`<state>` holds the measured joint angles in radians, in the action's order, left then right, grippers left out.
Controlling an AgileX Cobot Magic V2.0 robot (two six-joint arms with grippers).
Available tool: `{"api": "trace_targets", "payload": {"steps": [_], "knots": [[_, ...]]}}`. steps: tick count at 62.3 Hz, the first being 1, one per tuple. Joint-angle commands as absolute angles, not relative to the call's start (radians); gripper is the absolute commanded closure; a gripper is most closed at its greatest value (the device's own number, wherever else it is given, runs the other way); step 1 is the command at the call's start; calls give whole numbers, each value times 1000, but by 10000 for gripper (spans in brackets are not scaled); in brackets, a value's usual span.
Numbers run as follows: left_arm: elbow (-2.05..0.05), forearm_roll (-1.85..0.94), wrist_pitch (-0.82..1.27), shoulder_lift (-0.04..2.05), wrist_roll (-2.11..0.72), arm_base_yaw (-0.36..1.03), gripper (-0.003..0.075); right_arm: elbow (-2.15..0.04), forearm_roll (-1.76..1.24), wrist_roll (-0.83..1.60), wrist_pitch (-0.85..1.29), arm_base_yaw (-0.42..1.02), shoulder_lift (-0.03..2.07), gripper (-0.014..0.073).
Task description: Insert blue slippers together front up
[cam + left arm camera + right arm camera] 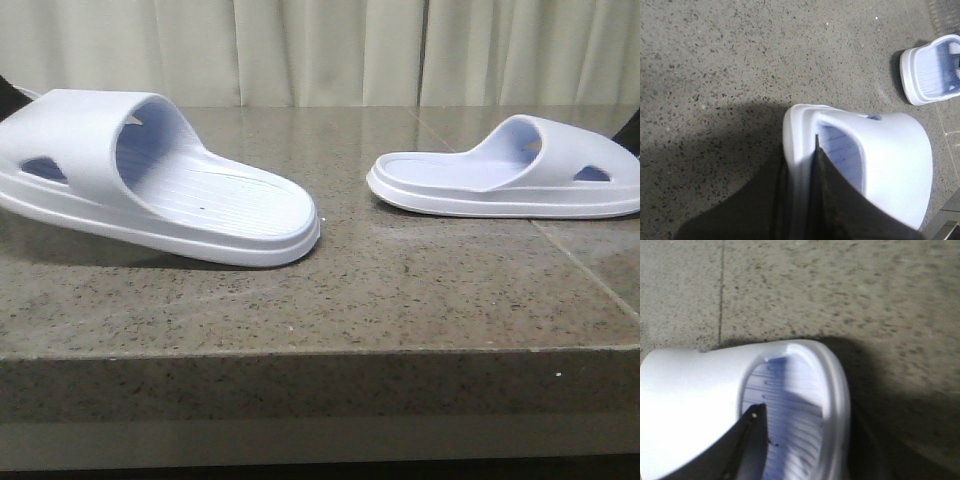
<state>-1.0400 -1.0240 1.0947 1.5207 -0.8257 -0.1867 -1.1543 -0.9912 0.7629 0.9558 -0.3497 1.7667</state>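
Two pale lavender-blue slippers lie on the granite table. The left slipper (200, 190) lies at the left, heel pointing right and towards the camera. In the left wrist view my left gripper (801, 155) is shut on the left slipper's (895, 155) side wall, one finger inside and one outside. The right slipper (470, 180) lies flat at the right and also shows in the left wrist view (935, 70). My right gripper (815, 440) is open over the right slipper (690, 395), with one finger (752, 440) inside above the ridged footbed. Its other finger is a dark blur outside the rim.
The speckled granite table (400, 290) has its front edge (320, 350) close to the camera and a tile seam (590, 270) at the right. A pale curtain (320, 50) hangs behind. Bare granite lies between the two slippers.
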Motion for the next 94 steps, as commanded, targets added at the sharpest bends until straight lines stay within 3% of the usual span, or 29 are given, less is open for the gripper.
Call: {"api": "trace_targets", "payload": {"steps": [1,9,15,30,46,61,77,94], "knots": [[-1059,-1087,1100,1482,-834,-181,741,-1174,-1007,780,978,-340,1745,386],[-1059,-1087,1100,1482,-834,-181,741,-1174,-1007,787,971,-340,1745,587],[-1059,-1098,1094,1482,-834,-181,741,-1174,-1011,787,988,-340,1742,665],[-1049,-1219,1050,1482,-834,-135,741,-1169,-1032,775,1002,-368,1609,659],[-1013,-1312,776,1482,-834,52,741,-1116,-1056,715,1027,-512,1429,659],[-1011,-1362,744,1575,-834,173,741,-1029,-1182,754,1123,-561,1351,659],[-1011,-1363,740,1633,-834,178,741,-928,-1259,820,1098,-515,1347,659],[-1011,-1363,747,1633,-834,178,741,-881,-1259,825,927,-311,1356,659]]}}
